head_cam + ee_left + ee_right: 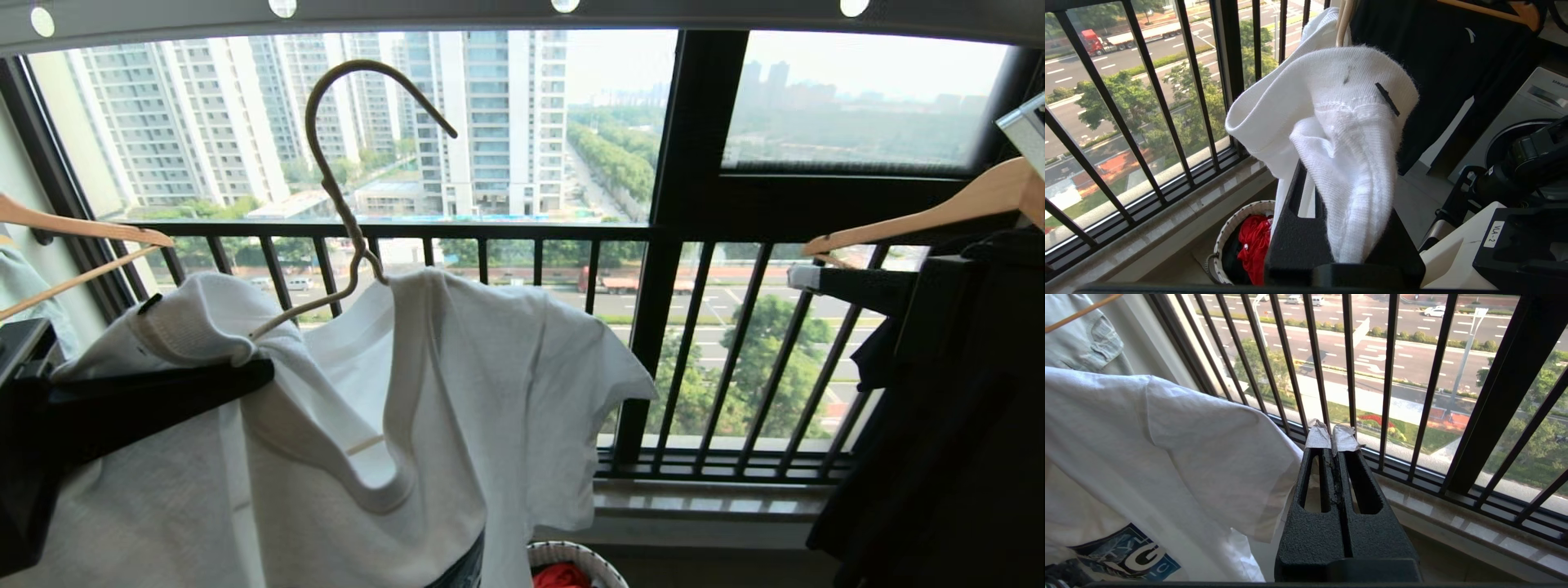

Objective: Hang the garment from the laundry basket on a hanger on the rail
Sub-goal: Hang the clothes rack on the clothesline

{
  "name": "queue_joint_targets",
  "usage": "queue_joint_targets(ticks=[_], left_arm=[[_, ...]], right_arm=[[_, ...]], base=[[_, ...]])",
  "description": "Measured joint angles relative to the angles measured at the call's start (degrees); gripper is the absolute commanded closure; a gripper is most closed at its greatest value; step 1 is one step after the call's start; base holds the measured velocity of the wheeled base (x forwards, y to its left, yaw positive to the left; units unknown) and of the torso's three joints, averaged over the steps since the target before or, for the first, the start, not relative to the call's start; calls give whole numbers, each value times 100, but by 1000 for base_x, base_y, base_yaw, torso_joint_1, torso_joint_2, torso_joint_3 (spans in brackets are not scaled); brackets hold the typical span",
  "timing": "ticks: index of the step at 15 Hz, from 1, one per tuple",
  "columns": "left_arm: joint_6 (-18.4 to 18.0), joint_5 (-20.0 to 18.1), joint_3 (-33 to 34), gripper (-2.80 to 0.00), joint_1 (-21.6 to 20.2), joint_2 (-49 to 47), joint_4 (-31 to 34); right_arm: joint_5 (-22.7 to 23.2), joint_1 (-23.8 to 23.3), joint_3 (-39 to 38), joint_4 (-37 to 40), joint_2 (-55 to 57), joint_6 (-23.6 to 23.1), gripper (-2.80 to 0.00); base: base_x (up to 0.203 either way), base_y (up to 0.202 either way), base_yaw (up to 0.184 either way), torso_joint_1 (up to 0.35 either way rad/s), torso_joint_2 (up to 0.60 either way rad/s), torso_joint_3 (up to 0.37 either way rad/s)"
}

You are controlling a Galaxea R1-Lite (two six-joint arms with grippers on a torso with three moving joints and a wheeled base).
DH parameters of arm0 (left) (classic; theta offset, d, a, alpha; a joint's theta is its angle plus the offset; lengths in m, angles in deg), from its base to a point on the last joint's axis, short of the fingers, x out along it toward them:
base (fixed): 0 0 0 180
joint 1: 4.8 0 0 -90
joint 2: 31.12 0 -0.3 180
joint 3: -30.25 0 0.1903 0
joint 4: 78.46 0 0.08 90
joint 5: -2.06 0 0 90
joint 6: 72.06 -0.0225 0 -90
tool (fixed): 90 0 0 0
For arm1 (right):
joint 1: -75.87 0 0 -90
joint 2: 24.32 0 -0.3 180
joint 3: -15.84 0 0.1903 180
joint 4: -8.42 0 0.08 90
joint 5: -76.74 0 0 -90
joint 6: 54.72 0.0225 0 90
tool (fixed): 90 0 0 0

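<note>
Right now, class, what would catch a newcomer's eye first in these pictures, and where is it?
The white T-shirt fills the foreground on a thin wire hanger, whose hook stands free below the grey rail. The left gripper is shut on its collar. Below sits the laundry basket, holding a red cloth.

Black railing of thin vertical bars (522,269) spans the window; pale stone sill (702,500) below it. Outside: tall apartment blocks (482,122), tree-lined road, red truck (1090,41). Wooden hanger (77,237) at far left over a pale blue-grey garment (1086,339). Second wooden hanger (931,214) at right, beside hanging black clothing (963,425). Red cloth (1254,245) lies low near the sill. Washing machine (1527,122) behind.
</note>
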Motion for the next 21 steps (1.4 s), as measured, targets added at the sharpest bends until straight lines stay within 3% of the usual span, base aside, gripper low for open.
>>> queue_joint_targets(ticks=[11, 21], left_arm=[[-3, -12, 85, 0, 62, 48, -2], [1, -20, 89, 0, 121, 67, -2]], right_arm=[[10, 39, -41, 18, -50, 19, 0], [17, 39, -145, -273, -67, 151, 0]], base=[[0, 0, 0, 147, -302, -158], [0, 0, 0, 45, -88, -45]])
